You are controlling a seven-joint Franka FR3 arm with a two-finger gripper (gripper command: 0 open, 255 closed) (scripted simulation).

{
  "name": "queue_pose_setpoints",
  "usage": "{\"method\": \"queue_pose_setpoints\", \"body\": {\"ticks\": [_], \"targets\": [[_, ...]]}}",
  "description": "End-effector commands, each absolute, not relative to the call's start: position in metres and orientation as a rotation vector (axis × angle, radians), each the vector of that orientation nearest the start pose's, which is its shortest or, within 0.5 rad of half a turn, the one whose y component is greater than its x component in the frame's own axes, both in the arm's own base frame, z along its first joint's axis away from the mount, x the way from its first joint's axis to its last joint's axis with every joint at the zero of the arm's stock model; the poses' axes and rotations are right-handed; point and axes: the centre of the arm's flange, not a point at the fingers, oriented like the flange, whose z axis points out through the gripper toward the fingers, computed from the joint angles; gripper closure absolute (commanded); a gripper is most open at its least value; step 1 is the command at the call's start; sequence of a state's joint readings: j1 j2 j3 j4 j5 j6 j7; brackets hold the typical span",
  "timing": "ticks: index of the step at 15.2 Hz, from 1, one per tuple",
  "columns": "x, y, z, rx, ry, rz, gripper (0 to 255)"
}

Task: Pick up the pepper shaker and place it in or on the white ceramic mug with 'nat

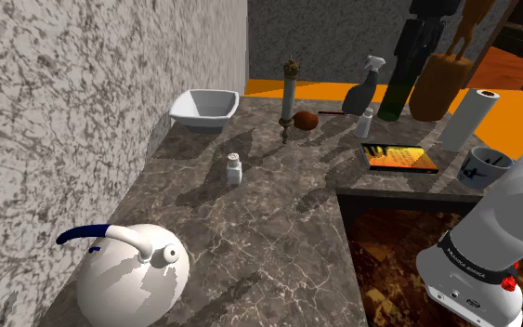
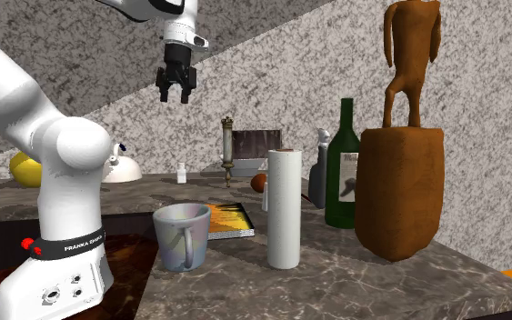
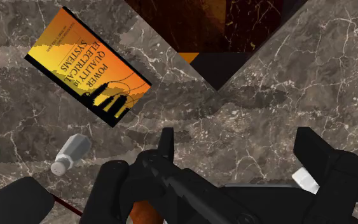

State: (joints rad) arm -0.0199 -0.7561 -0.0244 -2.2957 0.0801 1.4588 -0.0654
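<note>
Two small white shakers stand on the brown marble counter (image 1: 278,214). One shaker (image 1: 234,168) (image 2: 182,173) is alone mid-counter; it peeks out beside my right fingertip as a white shaker (image 3: 306,181). The other shaker (image 1: 366,123) (image 3: 69,154) stands by the spray bottle (image 1: 366,85). I cannot tell which is the pepper one. The pale mug (image 1: 483,167) (image 2: 183,236) sits at the counter's end near the paper towel roll (image 1: 468,119). My gripper (image 2: 174,91) (image 3: 240,149) hangs open high above the counter, holding nothing.
An orange book (image 1: 398,157) (image 3: 88,65) lies near the mug. A white kettle (image 1: 129,269), a white bowl (image 1: 203,107), a green bottle (image 2: 342,168), a tall brown carving (image 2: 401,182) and a brown ball (image 1: 306,120) also stand here. A speckled wall (image 1: 64,121) borders the counter.
</note>
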Motion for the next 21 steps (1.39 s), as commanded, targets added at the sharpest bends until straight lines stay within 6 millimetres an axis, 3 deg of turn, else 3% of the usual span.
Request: {"method": "queue_pose_setpoints", "body": {"ticks": [1, 21], "targets": [[0.304, -0.007, 0.601, -3.038, -0.052, 0.115, 0], [0.423, -0.184, 0.456, -3.047, 0.275, 0.050, 0]]}}
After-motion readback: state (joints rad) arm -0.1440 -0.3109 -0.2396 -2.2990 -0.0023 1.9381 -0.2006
